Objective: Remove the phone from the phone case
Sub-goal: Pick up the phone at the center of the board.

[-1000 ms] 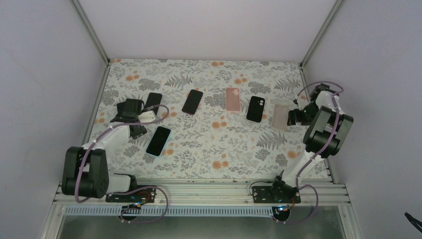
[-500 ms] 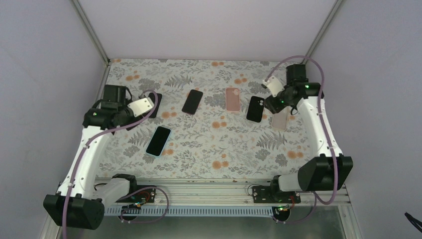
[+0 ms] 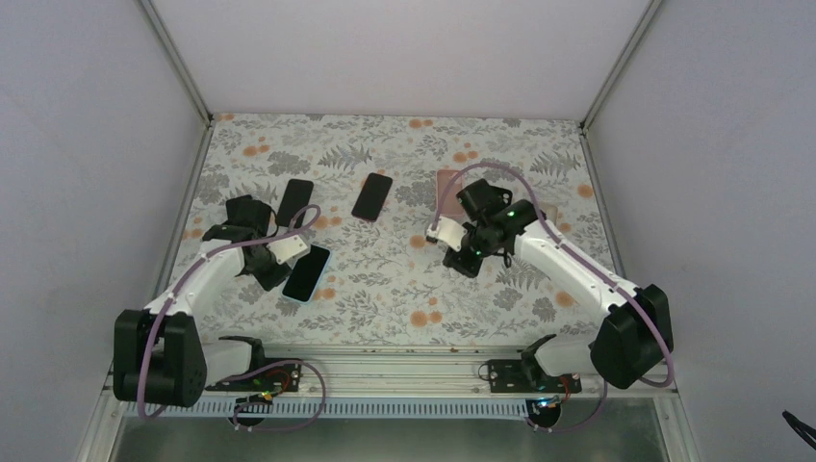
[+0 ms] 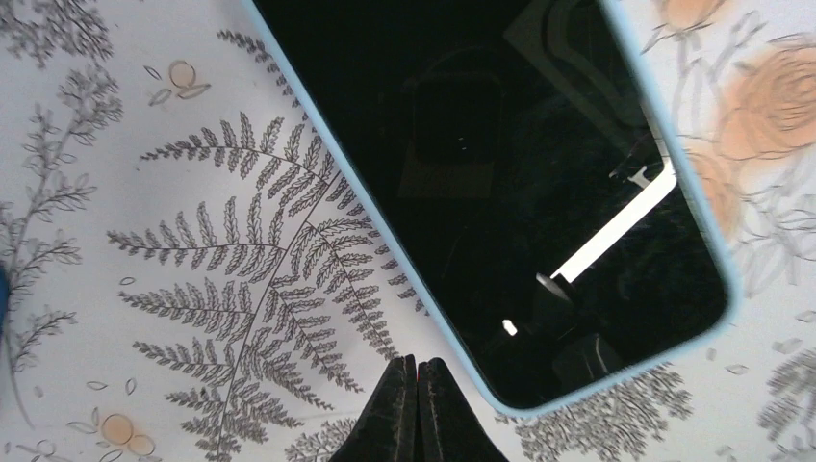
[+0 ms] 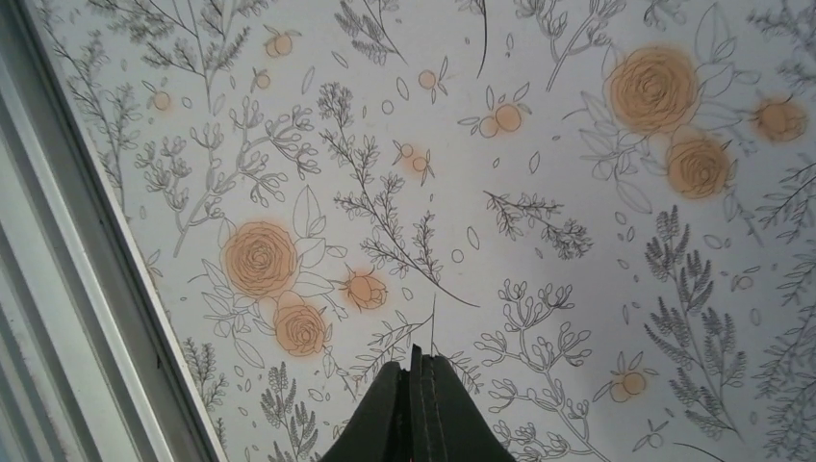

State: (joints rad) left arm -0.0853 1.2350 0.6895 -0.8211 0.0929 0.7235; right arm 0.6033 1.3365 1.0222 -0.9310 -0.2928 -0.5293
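- Left wrist: the left tool (image 4: 416,364) is seen pinched shut, with nothing gripped; the blue-cased phone (image 4: 520,173) is laid flat on the counter (image 4: 144,144), just ahead and right of its tips
- Right wrist: the right tool (image 5: 416,354) is likewise closed and empty; only floral counter is seen beneath it

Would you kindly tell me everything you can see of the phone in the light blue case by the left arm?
The phone lies flat, screen up, on the floral table, left of centre and slanted. Its glass is dark and glossy, with bright reflections. A thin light blue case, seemingly soft plastic, rims it with rounded corners; the phone is not yet taken out. The left pincer, shut, hangs just beside one long edge near a corner; no contact shows.
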